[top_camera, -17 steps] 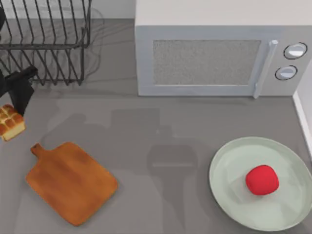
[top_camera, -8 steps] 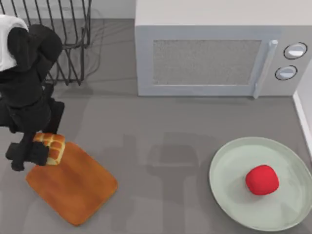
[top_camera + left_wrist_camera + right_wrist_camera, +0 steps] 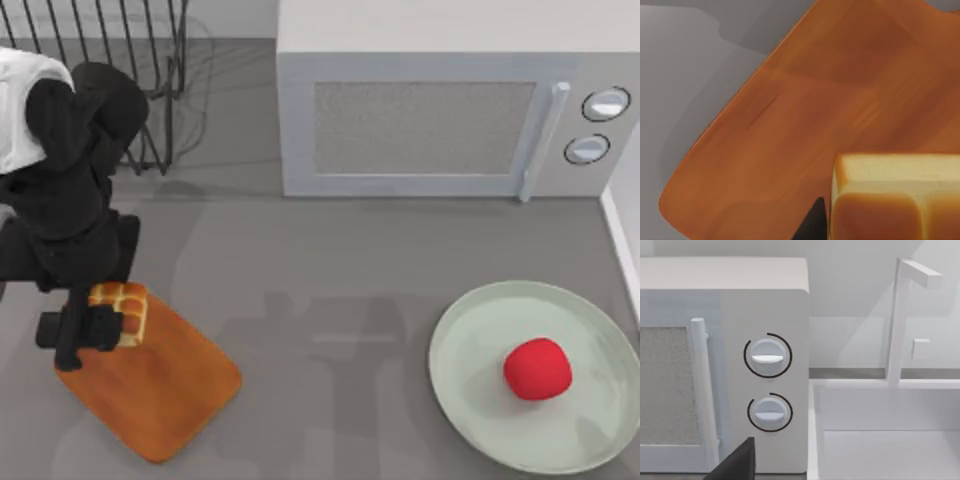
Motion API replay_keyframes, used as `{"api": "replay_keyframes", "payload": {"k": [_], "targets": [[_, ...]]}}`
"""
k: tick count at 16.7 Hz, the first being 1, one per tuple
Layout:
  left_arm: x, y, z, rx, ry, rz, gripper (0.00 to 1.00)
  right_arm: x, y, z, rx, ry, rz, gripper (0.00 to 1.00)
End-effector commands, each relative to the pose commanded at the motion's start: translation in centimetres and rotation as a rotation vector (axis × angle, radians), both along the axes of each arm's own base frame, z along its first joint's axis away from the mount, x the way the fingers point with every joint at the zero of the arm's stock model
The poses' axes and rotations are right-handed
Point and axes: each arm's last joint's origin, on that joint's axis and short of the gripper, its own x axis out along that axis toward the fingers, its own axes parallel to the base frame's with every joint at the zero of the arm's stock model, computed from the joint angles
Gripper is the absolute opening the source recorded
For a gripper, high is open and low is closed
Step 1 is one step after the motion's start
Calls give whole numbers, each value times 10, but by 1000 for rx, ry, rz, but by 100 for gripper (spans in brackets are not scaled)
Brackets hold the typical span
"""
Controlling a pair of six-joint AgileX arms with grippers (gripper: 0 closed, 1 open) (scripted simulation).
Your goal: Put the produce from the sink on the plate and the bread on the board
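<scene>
Bread (image 3: pixel 125 311) is a small square golden-brown loaf, its top scored into a grid of rolls, with paler sides that the left wrist view (image 3: pixel 895 197) shows as cream above a darker crust edge. It sits over the upper left part of the board (image 3: pixel 160 385), an orange-brown wooden slab with rounded corners lying at the left of the grey surface (image 3: pixel 330 260). The left end effector (image 3: pixel 95 328) is clenched on the bread, its black fingers gripping the loaf from the left side, with the arm's dark body rising above it toward the wire rack (image 3: pixel 150 80). From the left wrist view the loaf hangs close over the wood grain of the board (image 3: pixel 790 115); whether its underside touches the board I cannot tell.

Produce (image 3: pixel 537 369), a glossy bright red rounded piece, lies on the pale mint-green plate (image 3: pixel 470 340) at the right of the surface, at about the plate's centre. The right wrist view looks at the microwave (image 3: pixel 765 300) with its two dials and the white sink (image 3: pixel 880 440) beside it; a dark edge of the right end effector (image 3: pixel 737 462) shows low, and whether it is released or clenched I cannot tell.

Compared with half a second ago, the bread and left end effector have shifted slightly right and down, farther onto the board.
</scene>
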Motion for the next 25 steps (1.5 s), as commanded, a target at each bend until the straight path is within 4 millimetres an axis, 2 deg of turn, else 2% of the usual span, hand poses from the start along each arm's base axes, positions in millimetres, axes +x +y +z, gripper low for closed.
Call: {"api": "replay_keyframes", "payload": {"k": [5, 21, 25], "targets": [[1, 1, -3, 1, 6, 4, 0, 0, 0, 0, 0, 0, 0, 100], [0, -1, -44, -1, -2, 0, 0, 0, 0, 0, 0, 0, 0, 100], [0, -1, -45, 0, 0, 0, 0, 0, 0, 0, 0, 0, 0, 100]]}}
